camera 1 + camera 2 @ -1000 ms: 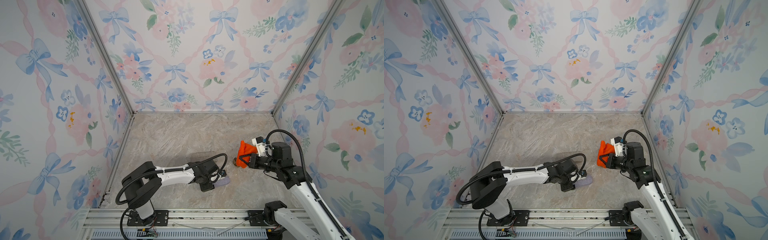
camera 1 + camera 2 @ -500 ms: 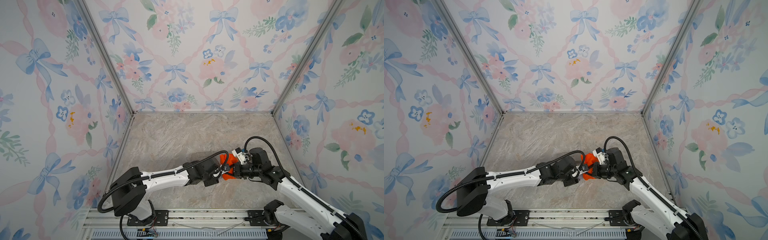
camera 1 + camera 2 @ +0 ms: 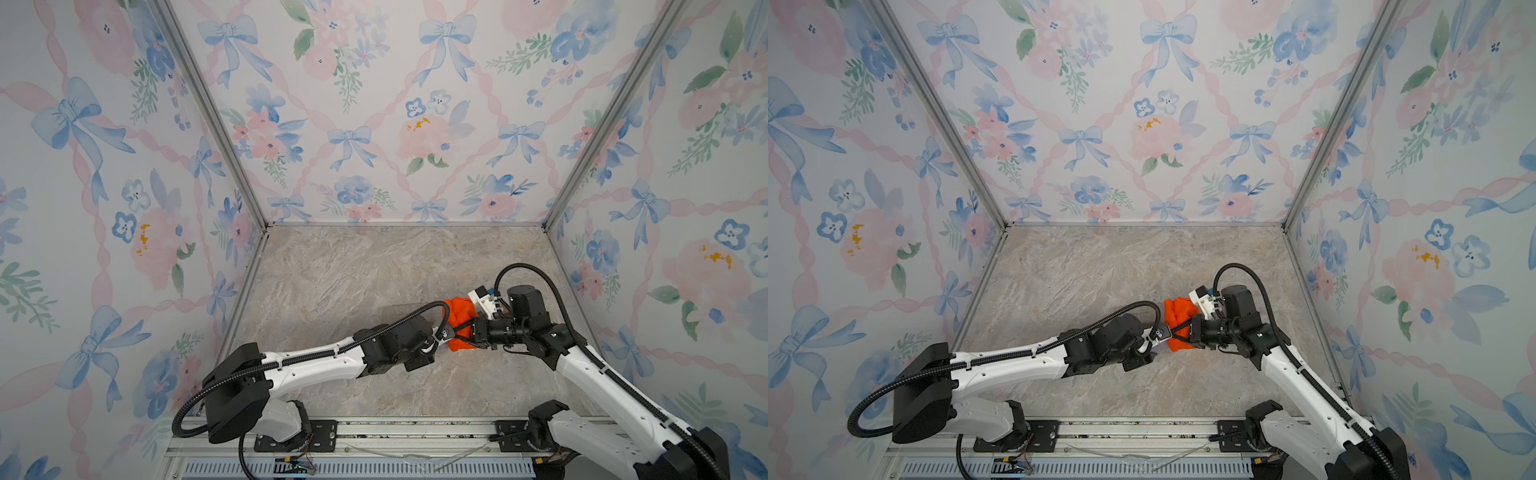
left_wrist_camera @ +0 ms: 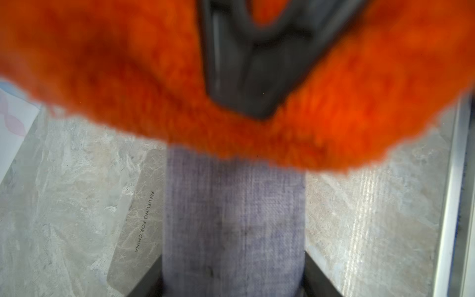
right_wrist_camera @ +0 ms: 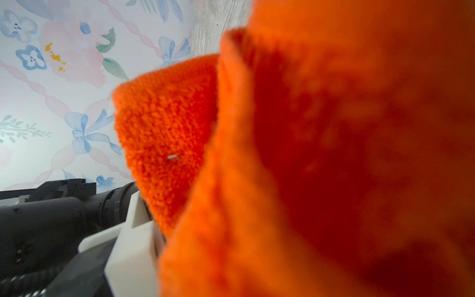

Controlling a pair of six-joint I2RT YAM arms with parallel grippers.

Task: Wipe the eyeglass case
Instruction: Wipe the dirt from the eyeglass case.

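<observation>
On woven case, fuzzy orange cloth

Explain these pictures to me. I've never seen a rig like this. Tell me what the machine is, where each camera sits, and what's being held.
The machine is two robot arms, a left arm and a right arm, working on a marble floor inside a flower-papered box. Two pictures look down from overhead. The other two come from a camera on each arm's wrist. The left gripper is shut on a lavender eyeglass case. The right gripper is shut on an orange cloth, which covers the case's far end.
</observation>
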